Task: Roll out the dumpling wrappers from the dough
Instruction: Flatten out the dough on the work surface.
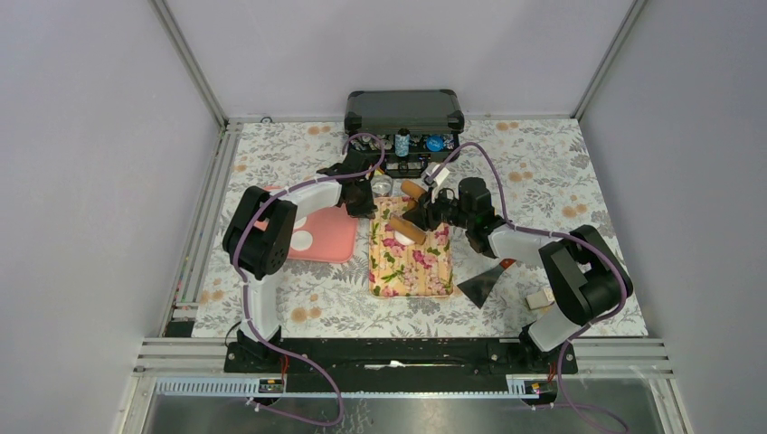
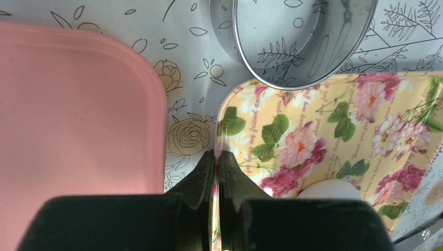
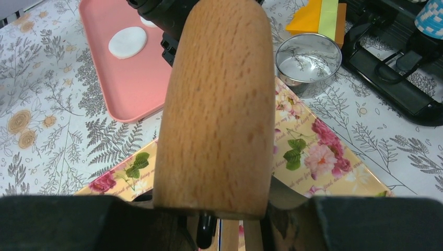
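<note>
Clearly, dumpling wrapper (image 3: 128, 42) on pink tray (image 3: 130, 89), dough (image 2: 329, 189) on floral tray (image 2: 313, 120)

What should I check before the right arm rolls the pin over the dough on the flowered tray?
1. Rolling pin held between right fingers: ok.
2. Left fingers pinch the flowered tray at its rim: ok.
3. Dough lump lies on the flowered tray: ok.
4. Pin touching the dough: cannot tell, the pin hides it.
5. Pink tray has free room beside the finished wrapper: ok.
</note>
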